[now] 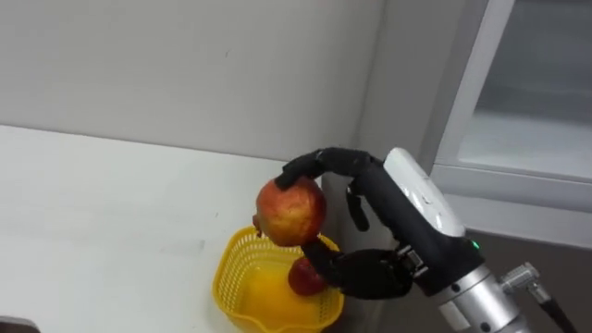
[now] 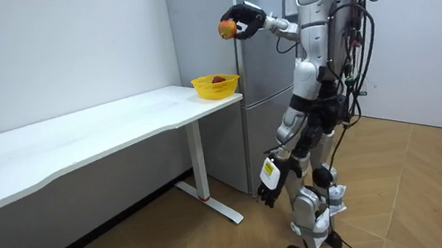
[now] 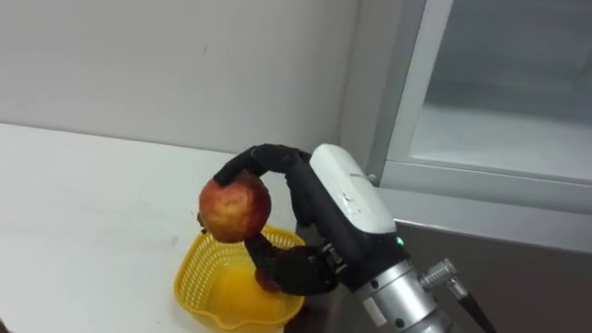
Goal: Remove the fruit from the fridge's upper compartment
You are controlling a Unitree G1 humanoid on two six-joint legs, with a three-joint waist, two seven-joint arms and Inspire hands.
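**Current state**

- The right hand [image 1: 418, 196] is curled round the pomegranate [image 1: 291, 211]. The fingers arch over the top of the fruit and the thumb props it from beneath. This wrap-around hold bears on opposite sides of the round body, which probably keeps it from rolling out while it is carried.
- The pomegranate is held in the air, clear of every surface, directly above the yellow basket [image 1: 228, 268].
- The basket stands at the end of the white bench [image 1: 92, 213], the end nearest the fridge [image 2: 262, 77]. This position likely keeps the carry from the fridge to the drop point short.
- A second red fruit [image 1: 303, 277] lies in the basket, partly hidden behind the thumb.
- The robot stands upright beside the fridge, with the right arm raised and reaching toward the bench.
- The left hand [image 2: 267, 187] hangs idle at thigh level. It is open.

**Assessment**

- The fruit appears to be out of the fridge, so the retrieval looks largely complete. Deposit in the basket is not yet done.
- The next step calls for a lower approach before release. A drop from this height risks bruising the pomegranate or a strike against the fruit below.
- The basket is light and stands near the bench edge, so contact with its rim could shift it.
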